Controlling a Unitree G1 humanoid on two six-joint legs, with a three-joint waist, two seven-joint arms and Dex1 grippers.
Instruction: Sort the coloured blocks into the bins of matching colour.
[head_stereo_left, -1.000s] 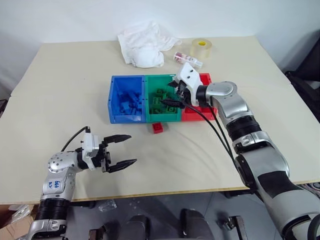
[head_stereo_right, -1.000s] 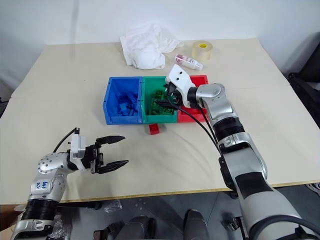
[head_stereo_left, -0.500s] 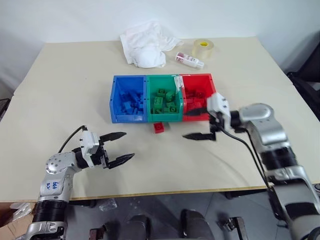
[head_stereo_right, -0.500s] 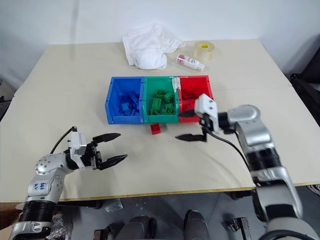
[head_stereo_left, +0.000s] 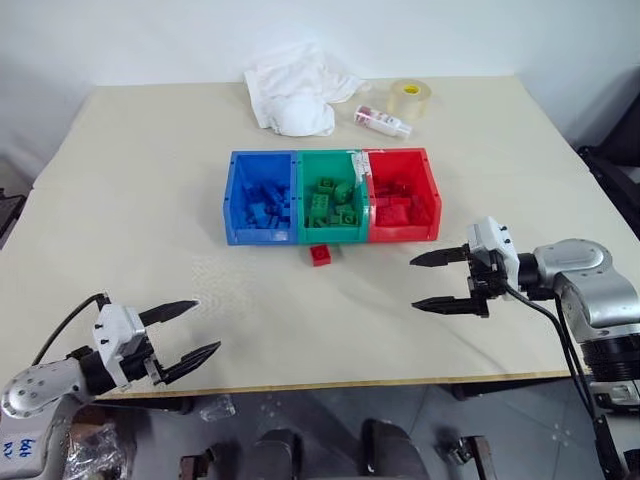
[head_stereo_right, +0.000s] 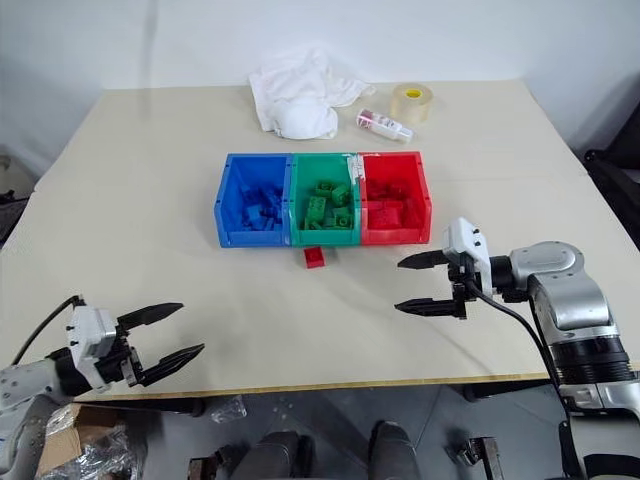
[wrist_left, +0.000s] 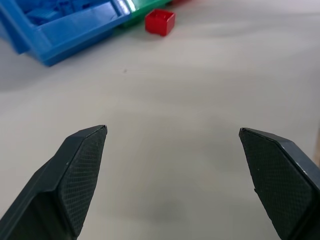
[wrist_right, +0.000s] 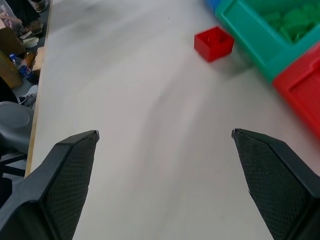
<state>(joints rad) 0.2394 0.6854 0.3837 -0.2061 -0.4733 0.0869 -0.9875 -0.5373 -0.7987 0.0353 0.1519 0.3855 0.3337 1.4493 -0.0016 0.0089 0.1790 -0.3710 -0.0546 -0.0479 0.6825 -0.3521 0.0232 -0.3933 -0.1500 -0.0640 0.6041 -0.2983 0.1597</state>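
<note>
1. Since one red block (head_stereo_left: 320, 254) lies alone on the desk (head_stereo_left: 150, 180), just in front of the green bin (head_stereo_left: 333, 197), we judge the step in hand is to fetch it for the red bin (head_stereo_left: 402, 195).
2. We find both end effectors empty with fingers spread wide: the left end effector (head_stereo_left: 184, 330) hangs at the desk's near edge toward its left corner, the right end effector (head_stereo_left: 433, 281) over the desk toward the right edge.
3. We would send the right one, as it is nearer the block.
4. We should come in from above, straddle the block squarely, and keep the fingers off the green bin's front wall.
5. We lift clear of the rims before releasing over red.
6. The blue bin (head_stereo_left: 260, 198) needs nothing.
</note>
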